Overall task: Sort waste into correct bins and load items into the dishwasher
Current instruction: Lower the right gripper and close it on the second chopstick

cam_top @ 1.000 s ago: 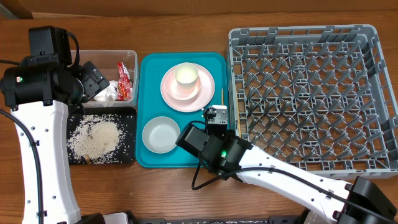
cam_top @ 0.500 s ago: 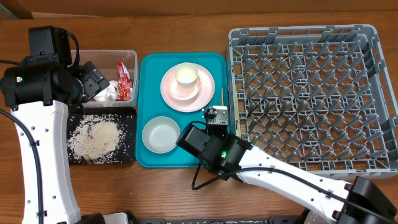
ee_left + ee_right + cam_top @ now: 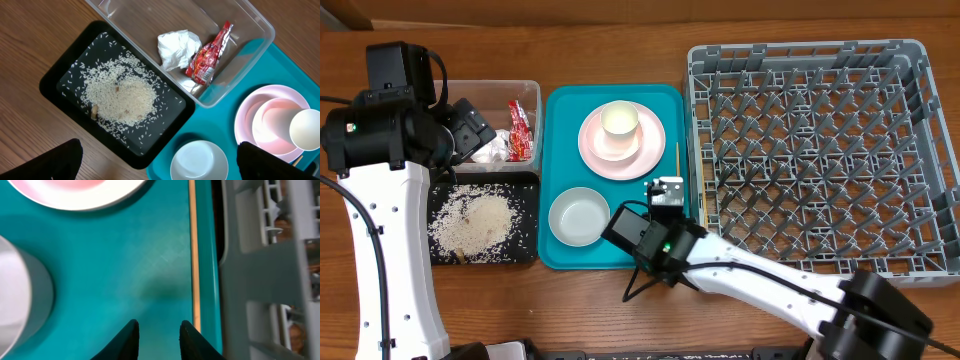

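Note:
A red wrapper (image 3: 520,130) (image 3: 210,55) and a white tissue (image 3: 177,47) lie in the clear tub (image 3: 490,88) (image 3: 260,27). Rice (image 3: 475,222) (image 3: 120,95) is heaped in the black tray (image 3: 526,250) (image 3: 55,80). On the teal tray (image 3: 555,120) a pink plate (image 3: 652,152) carries a bowl (image 3: 272,125) with a cup (image 3: 620,120) in it; a second bowl (image 3: 578,216) (image 3: 199,161) sits nearer. The grey dishwasher rack (image 3: 820,150) stands on the right. My left gripper (image 3: 470,130) (image 3: 160,162) hangs wide open above the bins. My right gripper (image 3: 668,190) (image 3: 159,326) is low over the tray's right side, jaws narrow but apart, nothing between them.
A thin wooden chopstick (image 3: 677,160) (image 3: 191,255) lies along the teal tray's right rim, just right of my right fingers. The rack's wall (image 3: 250,280) rises close beside that rim. Brown wooden table (image 3: 620,50) surrounds everything.
My right gripper's jaws have narrowed from wide to a small gap, and the arm has shifted slightly toward the front. The left arm has not moved.

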`<state>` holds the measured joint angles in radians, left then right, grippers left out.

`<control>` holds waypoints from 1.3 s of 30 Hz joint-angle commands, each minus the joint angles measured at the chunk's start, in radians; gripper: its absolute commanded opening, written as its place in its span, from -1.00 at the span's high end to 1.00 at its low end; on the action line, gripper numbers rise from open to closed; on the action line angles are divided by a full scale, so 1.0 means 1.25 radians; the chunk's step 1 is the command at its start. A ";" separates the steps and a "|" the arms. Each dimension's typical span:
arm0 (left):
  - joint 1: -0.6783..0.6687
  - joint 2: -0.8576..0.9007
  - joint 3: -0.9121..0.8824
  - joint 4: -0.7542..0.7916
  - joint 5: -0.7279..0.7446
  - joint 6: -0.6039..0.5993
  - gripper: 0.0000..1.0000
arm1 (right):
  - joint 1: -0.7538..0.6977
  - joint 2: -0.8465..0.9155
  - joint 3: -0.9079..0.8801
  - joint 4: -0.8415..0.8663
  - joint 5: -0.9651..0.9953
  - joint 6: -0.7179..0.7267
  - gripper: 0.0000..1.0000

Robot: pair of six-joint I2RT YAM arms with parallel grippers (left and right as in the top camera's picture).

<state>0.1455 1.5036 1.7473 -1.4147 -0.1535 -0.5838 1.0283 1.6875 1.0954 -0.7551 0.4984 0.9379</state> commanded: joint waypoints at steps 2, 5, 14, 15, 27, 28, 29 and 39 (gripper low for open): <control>-0.002 0.002 0.002 0.001 -0.002 0.009 -1.00 | 0.003 0.043 -0.008 0.020 0.033 0.005 0.43; -0.002 0.002 0.002 0.001 -0.002 0.009 -1.00 | 0.002 0.043 -0.009 0.021 0.041 0.009 0.44; -0.002 0.002 0.002 0.001 -0.002 0.009 -1.00 | -0.003 0.047 -0.017 0.017 0.062 0.029 0.42; -0.002 0.002 0.002 0.001 -0.002 0.009 -1.00 | -0.003 0.047 -0.020 0.021 0.062 0.029 0.42; -0.002 0.002 0.002 0.001 -0.002 0.009 -1.00 | -0.003 0.060 -0.039 0.056 0.071 0.028 0.34; -0.002 0.002 0.002 0.001 -0.002 0.009 -1.00 | -0.003 0.070 -0.039 0.059 0.071 0.028 0.33; -0.002 0.002 0.002 0.001 -0.002 0.009 -1.00 | -0.003 0.074 -0.039 0.060 0.074 0.028 0.33; -0.002 0.002 0.002 0.001 -0.002 0.009 -1.00 | -0.008 0.082 -0.039 0.075 0.080 0.029 0.32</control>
<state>0.1455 1.5036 1.7473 -1.4143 -0.1535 -0.5842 1.0260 1.7893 1.0523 -0.6735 0.5735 0.9676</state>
